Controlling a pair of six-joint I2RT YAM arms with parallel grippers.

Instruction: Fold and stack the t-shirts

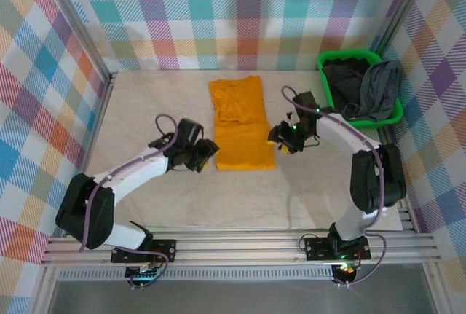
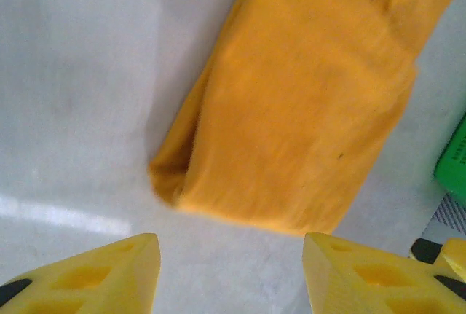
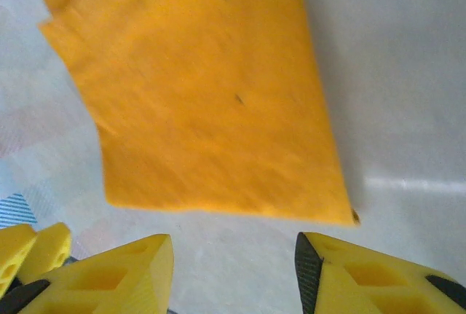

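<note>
The folded orange t-shirt [image 1: 240, 124] lies flat in the middle of the counter [image 1: 145, 110]. We hold our left end effector [image 1: 202, 157] by its near-left corner and our right end effector [image 1: 282, 138] by its right edge, both open and empty. The grey t-shirt [image 1: 382, 88] and black t-shirt [image 1: 341, 81] sit in the green basket [image 1: 349, 56], far right.

Left arm [image 1: 124, 175], right arm [image 1: 349, 135]: white links, black joints, purple cables [image 1: 162, 119]. Left gripper [image 2: 230, 245], right gripper [image 3: 234, 245]: yellow wedge fingers [image 2: 109, 270], black pads [image 3: 307, 270].
</note>
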